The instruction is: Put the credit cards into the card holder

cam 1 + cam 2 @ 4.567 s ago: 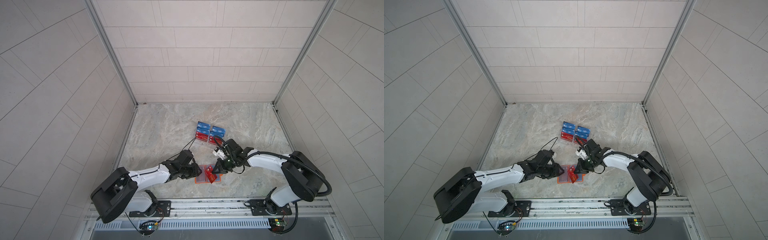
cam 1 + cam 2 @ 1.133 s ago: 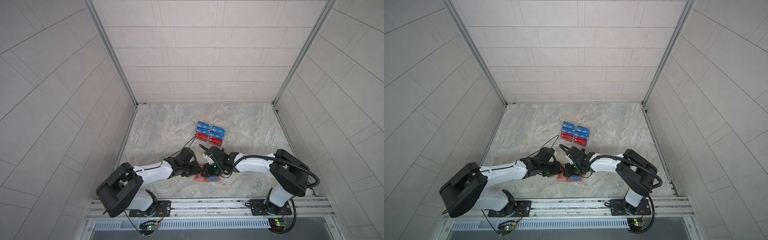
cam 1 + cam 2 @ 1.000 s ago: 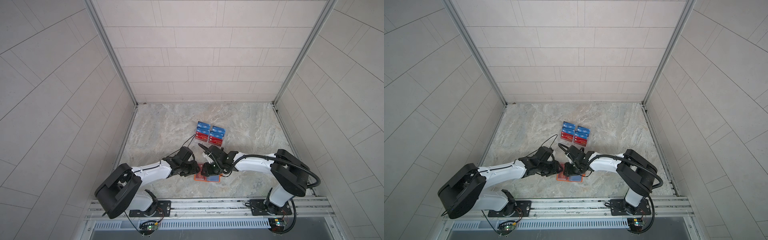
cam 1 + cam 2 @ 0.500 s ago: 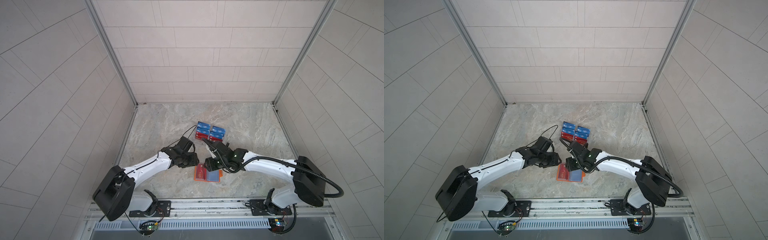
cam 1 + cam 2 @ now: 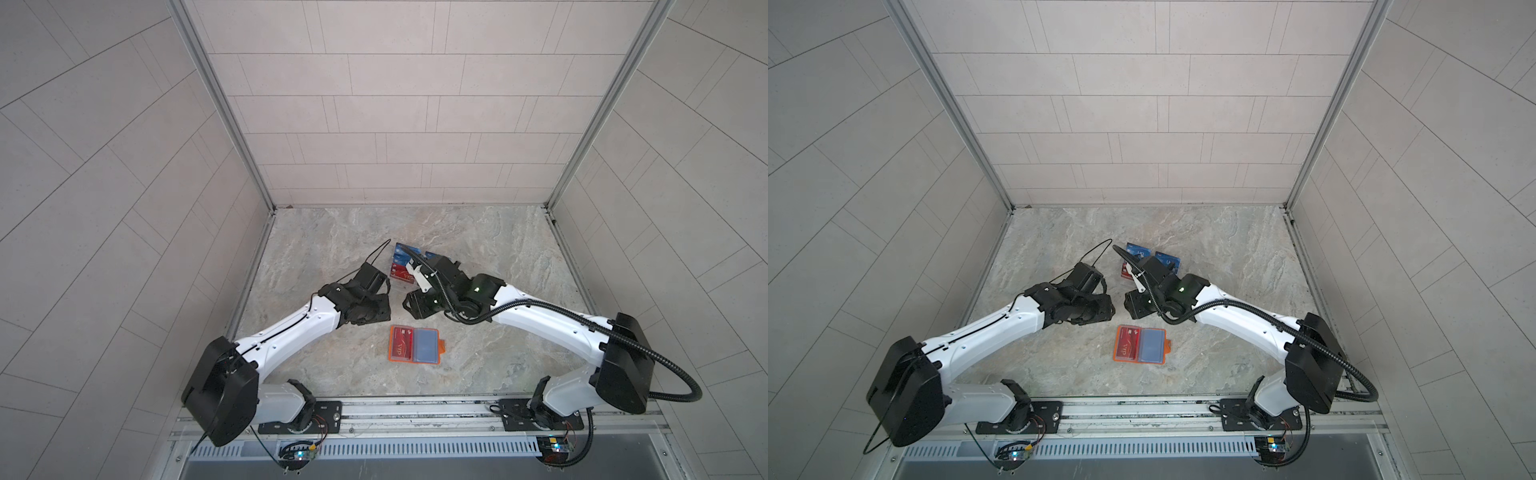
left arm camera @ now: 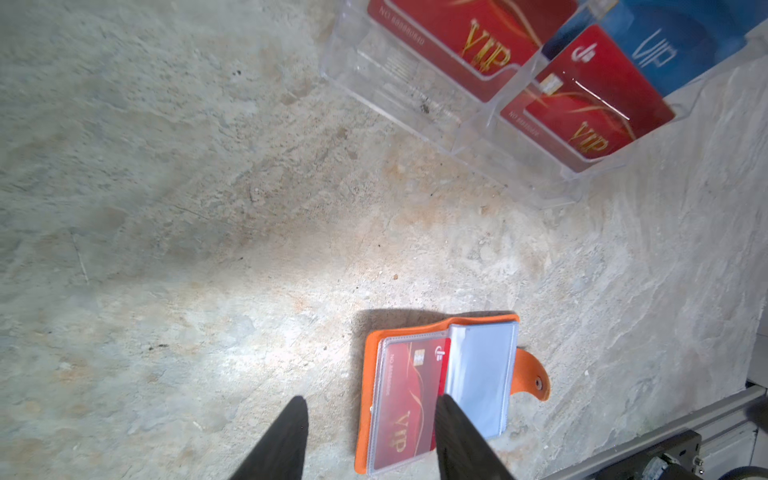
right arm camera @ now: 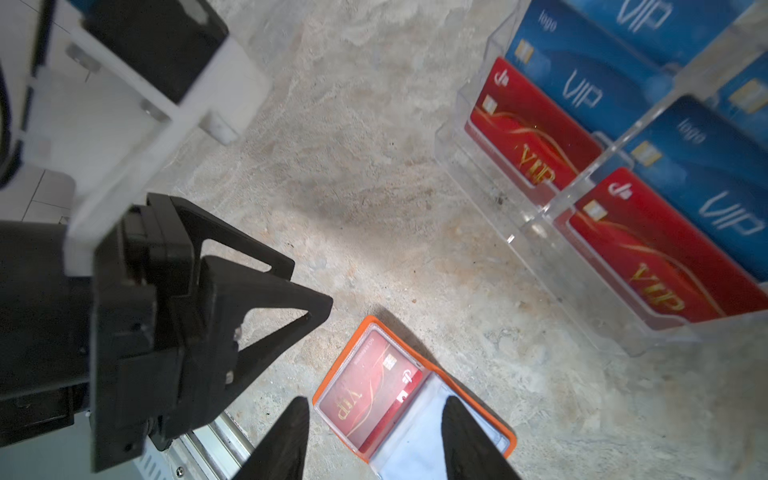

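Card holder, red "VIP" card inside

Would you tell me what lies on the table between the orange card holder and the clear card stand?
Nothing: the left wrist view shows only bare marble tabletop between the card holder and the clear stand.

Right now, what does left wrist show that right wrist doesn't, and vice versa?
Only left wrist: the snap tab, sticking out beside the blank sleeve.
Only right wrist: the left gripper seen from outside, open and empty, plus several blue cards in the rear tiers of the clear stand; left wrist catches just one.
Both: the card holder open flat with a red card in one sleeve, red cards in the stand's front pockets, and each camera's own fingertips apart, nothing between them.
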Robot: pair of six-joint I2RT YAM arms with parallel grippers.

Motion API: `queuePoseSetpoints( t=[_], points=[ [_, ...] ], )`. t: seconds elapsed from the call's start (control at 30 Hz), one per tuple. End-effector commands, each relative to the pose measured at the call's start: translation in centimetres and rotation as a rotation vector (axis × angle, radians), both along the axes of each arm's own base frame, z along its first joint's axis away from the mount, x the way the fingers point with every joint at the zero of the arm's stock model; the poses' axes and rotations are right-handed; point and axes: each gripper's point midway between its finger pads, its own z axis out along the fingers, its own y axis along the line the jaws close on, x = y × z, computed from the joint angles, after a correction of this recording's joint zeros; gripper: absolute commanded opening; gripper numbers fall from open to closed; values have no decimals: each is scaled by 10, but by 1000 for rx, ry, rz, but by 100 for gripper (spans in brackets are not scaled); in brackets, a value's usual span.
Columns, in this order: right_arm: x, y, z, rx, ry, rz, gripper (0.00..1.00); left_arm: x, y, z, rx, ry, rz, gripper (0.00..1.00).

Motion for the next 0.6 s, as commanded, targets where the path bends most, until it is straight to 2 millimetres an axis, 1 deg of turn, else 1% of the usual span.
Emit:
queuePoseSetpoints(
  t=[0.0,0.13,0.23,0.27,0.37,0.43,0.5,0.57],
  points=[
    [5,-21,-3,-103,-2,30,55,3,5,9,30,-31,12,53],
    [21,-38,0,-105,1,18,54,-7,8,4,33,-32,-24,52],
    [35,-49,-3,-128,5,19,52,-12,7,-3,36,-37,-57,51],
    [40,-52,-5,-141,11,26,50,-13,6,-4,29,-45,-64,51],
    [47,-54,-9,-146,56,60,41,-16,-3,-4,-17,-57,-93,49],
    [43,-53,-18,-149,98,85,39,-21,-9,-8,-34,-41,-121,49],
    [33,-48,-27,-113,151,93,36,-29,-21,-10,-62,-20,-165,49],
    [16,-42,-39,-54,214,84,33,-36,-42,-7,-153,2,-220,49]
  ],
)
